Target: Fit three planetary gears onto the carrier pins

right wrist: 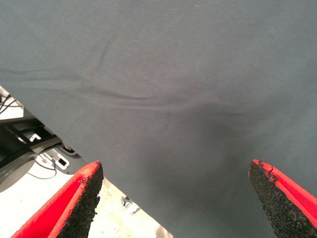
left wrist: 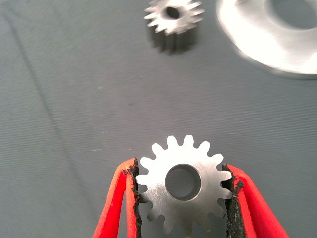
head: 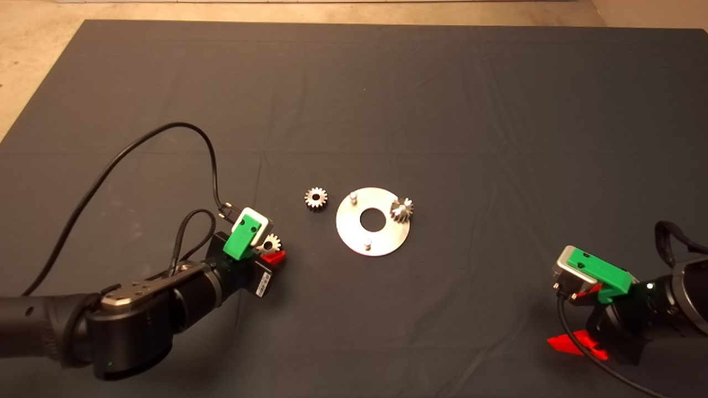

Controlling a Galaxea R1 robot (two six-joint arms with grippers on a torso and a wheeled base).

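- Left gripper (head: 271, 250) low over the worktop (head: 442, 99), left of the disc (head: 354, 235), clamped on a planetary gear (left wrist: 184, 184).
- Black pads (left wrist: 134, 198) pressed against the teeth on both sides of that held gear, dark centre hole facing the wrist camera.
- Second gear (head: 316, 197) flat on the mat, just beside the disc's left edge, touching nothing.
- Third gear (head: 402, 209) on the disc's right side, apparently seated over a carrier pin, though tilt hard to judge from above.
- Two carrier pins bare and upright: one (head: 354, 195) near the disc's upper left, one (head: 366, 242) near its lower edge.
- Right gripper (head: 575, 326) at lower right, well apart from the disc, fingers (right wrist: 74, 203) spread wide, holding nothing.
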